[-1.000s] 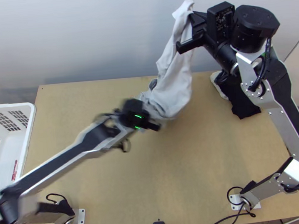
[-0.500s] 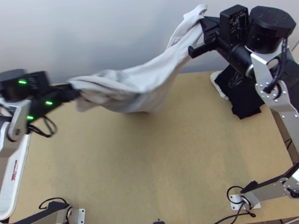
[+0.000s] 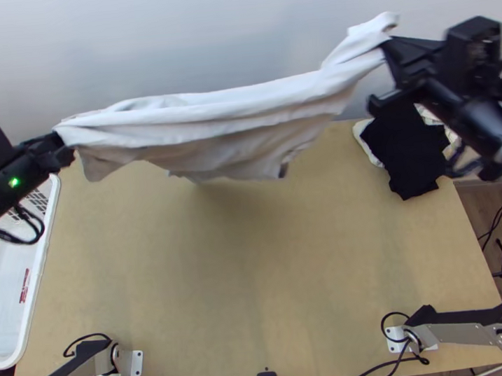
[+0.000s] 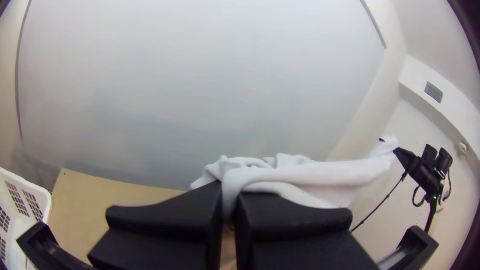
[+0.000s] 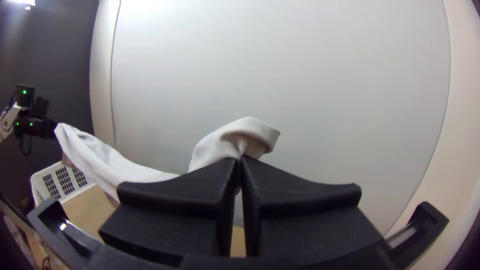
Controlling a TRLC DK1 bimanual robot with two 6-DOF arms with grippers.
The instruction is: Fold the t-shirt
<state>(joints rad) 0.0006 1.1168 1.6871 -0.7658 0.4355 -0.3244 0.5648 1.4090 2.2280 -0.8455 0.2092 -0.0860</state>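
T-shirt (image 3: 209, 114), smooth and white with soft greyish folds, hangs drawn out in the air between my grippers, towards the far edge of the flat, light wooden desk (image 3: 258, 272). At the desk's left edge sits a white plastic basket (image 3: 45, 255) with gridded walls and small red print. A matt black cloth (image 3: 404, 153) lies at the far right. My left gripper (image 3: 63, 147) and right gripper (image 3: 387, 45) each pinch shirt fabric between narrowed black fingers (image 5: 190, 182).

One left gripper (image 3: 62, 141), one right gripper (image 3: 388, 47), one t-shirt (image 3: 224, 123), one basket (image 3: 38, 266), one table (image 3: 259, 278), one black cloth (image 3: 406, 153)
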